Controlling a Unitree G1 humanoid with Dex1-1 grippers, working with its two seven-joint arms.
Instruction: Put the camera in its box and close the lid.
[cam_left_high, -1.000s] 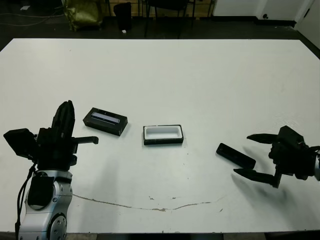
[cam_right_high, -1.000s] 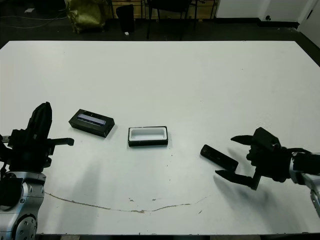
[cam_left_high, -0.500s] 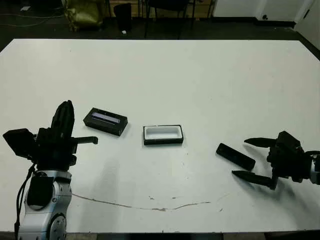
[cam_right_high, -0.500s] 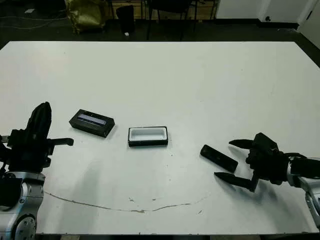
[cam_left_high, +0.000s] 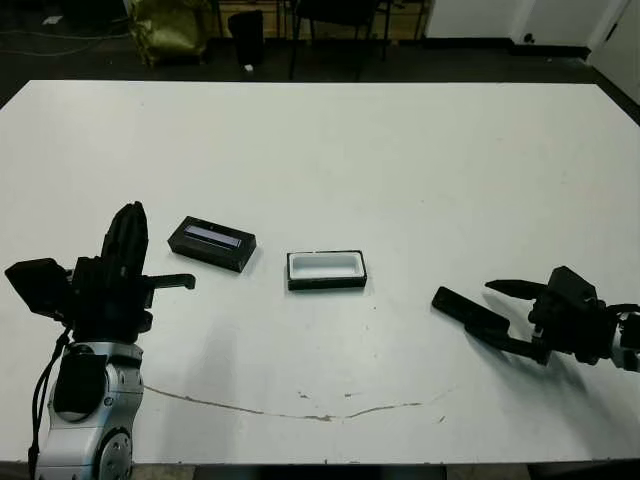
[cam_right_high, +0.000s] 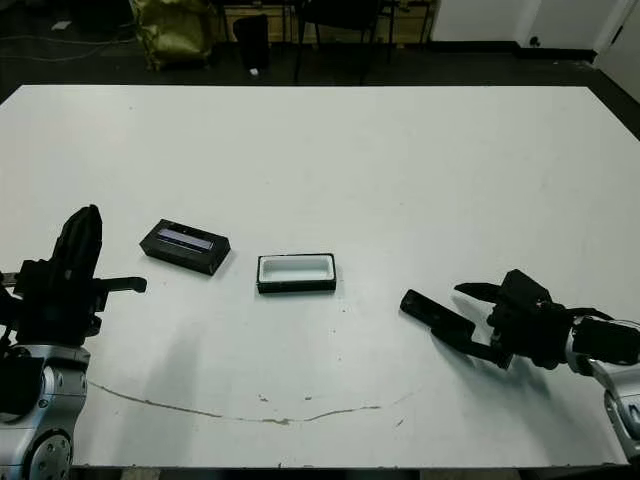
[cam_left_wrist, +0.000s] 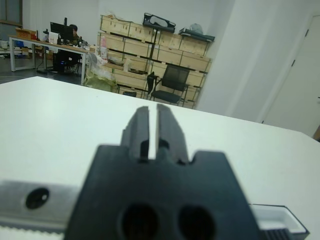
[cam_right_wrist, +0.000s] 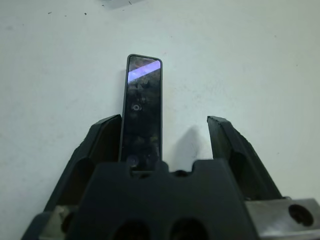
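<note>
Lying flat on the white table (cam_left_high: 400, 160), the slim glossy black slab camera (cam_right_wrist: 142, 112) sits between the right gripper's (cam_right_wrist: 162, 140) spread fingers, seemingly touching one.

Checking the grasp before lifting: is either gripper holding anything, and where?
Nothing is held. The right gripper is open around the camera, one end between its jaws. The left gripper is shut, empty.
</note>
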